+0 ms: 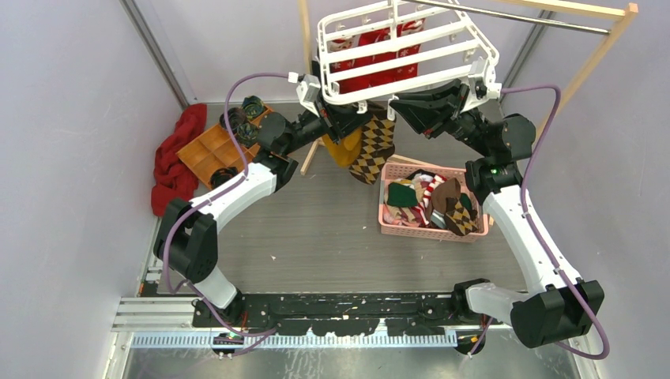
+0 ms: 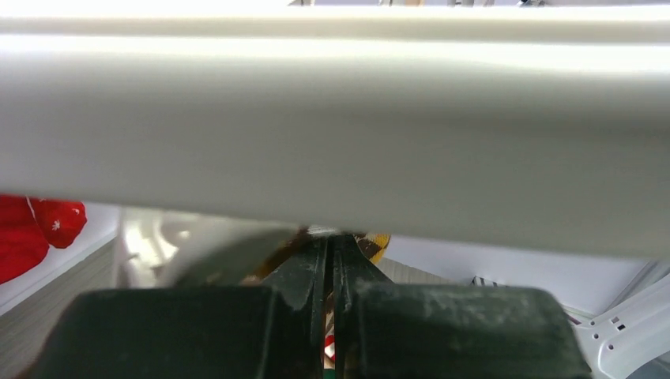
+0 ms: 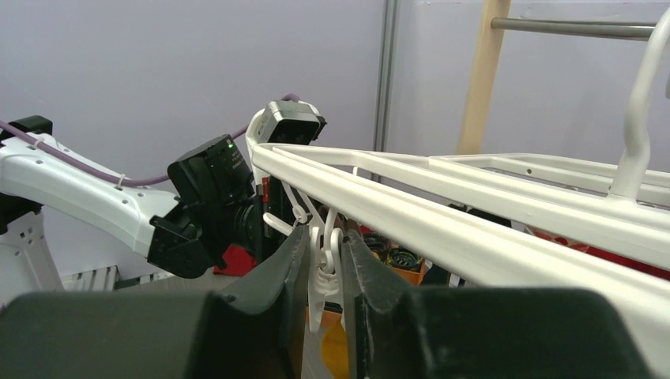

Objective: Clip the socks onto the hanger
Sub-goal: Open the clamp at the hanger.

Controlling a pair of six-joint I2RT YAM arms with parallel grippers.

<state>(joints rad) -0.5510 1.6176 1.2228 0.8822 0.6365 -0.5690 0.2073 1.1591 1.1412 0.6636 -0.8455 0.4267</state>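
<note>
Hanging at twelve o'clock in the top view, the hanger (image 1: 399, 49) carried the mustard sock (image 1: 346, 148) and the argyle sock (image 1: 378, 146) below its near edge. The left gripper (image 1: 336, 118) reached under that edge from eight o'clock and the right gripper (image 1: 399, 104) from four o'clock, probably so one could feed fabric while the other worked a clip. A pink basket (image 1: 383, 201) holding more socks sat at three o'clock of the table's middle. In the left wrist view the hanger's bar (image 2: 332, 118) filled twelve o'clock, just above the left gripper (image 2: 330, 260), whose jaws were pressed together to a sliver. Mustard fabric (image 2: 378, 245) showed past their tips at one o'clock, but whether they pinched any I could not tell. In the right wrist view the right gripper (image 3: 325, 253) was clenched on a clip (image 3: 325, 272) dangling from the hanger's rail (image 3: 442, 229), seemingly to spring it open. The mustard sock (image 3: 333, 351) lay just beneath at six o'clock.
</note>
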